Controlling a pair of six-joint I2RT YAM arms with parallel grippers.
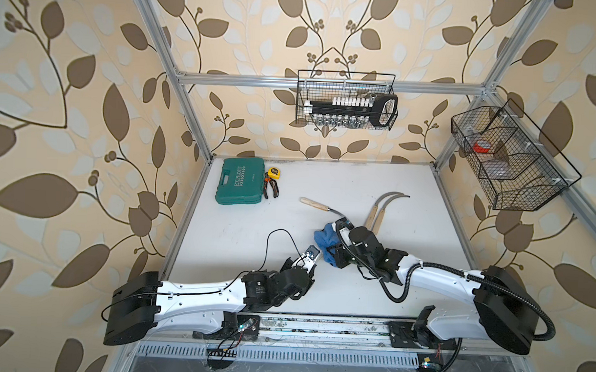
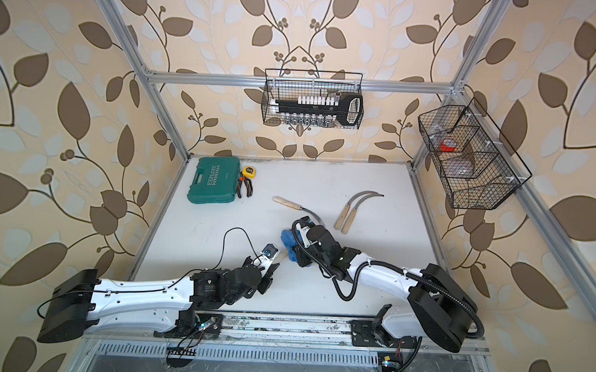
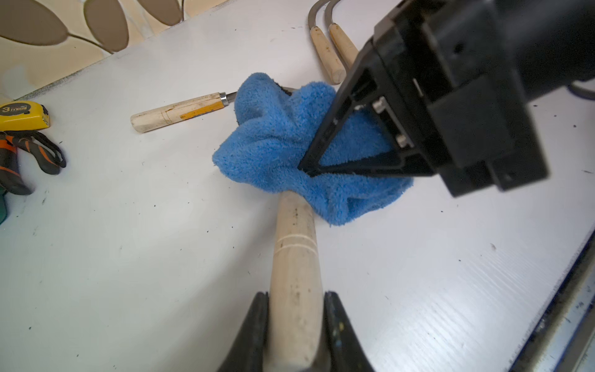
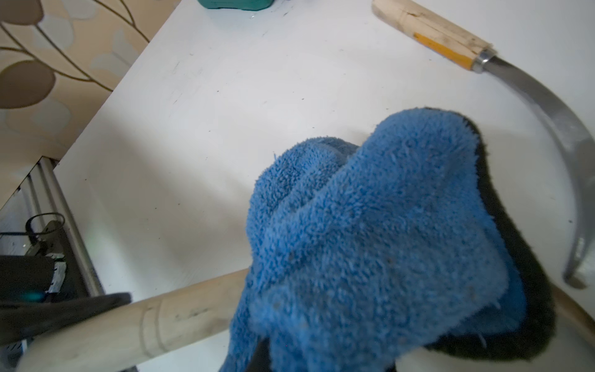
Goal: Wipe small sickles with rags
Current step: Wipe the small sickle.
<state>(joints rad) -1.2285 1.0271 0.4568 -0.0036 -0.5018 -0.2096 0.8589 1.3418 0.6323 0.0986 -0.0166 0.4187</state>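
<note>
My left gripper (image 3: 295, 306) is shut on the pale wooden handle (image 3: 294, 251) of a small sickle near the table's front middle. That sickle's blade is hidden under the bunched blue rag (image 3: 277, 145). My right gripper (image 1: 335, 253) is shut on the rag (image 1: 324, 239) and presses it down over the blade end; its fingertips (image 3: 310, 167) dig into the cloth. Another sickle (image 4: 531, 96) lies just behind the rag, handle (image 1: 314, 204) pointing left. Two more sickles (image 2: 350, 209) lie side by side to the right.
A green tool case (image 1: 240, 186), a yellow tape measure (image 1: 274, 172) and orange-handled pliers (image 1: 272, 190) sit at the back left. Wire baskets hang on the back frame (image 1: 347, 100) and the right frame (image 1: 509, 160). The arms' base rail (image 1: 319, 325) runs along the front.
</note>
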